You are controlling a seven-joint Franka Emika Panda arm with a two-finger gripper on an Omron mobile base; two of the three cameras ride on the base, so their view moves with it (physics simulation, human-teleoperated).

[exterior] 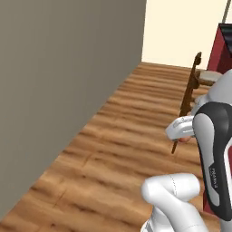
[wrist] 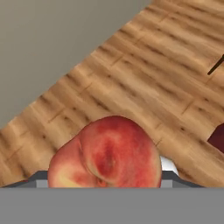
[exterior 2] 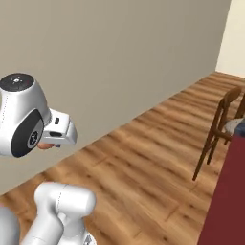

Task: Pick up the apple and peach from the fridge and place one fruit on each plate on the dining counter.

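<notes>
A red and yellow peach [wrist: 107,153] sits between my fingers, large in the hand view and hiding the fingertips. My gripper [exterior: 182,135] is shut on it and held high above the wooden floor, with a sliver of the peach [exterior 2: 44,145] showing under the hand in the right base view. The dark red base of the dining counter [exterior 2: 225,206] rises at the right edge; most of its top is out of frame. The fridge, the plates and the apple are out of view.
A long plain grey wall [exterior: 59,81] runs along the left. A wooden cushioned stool [exterior 2: 221,125] stands by the counter base, the same stool [exterior: 192,86] showing to the right of the arm. Open wooden floor [exterior: 118,131] stretches ahead.
</notes>
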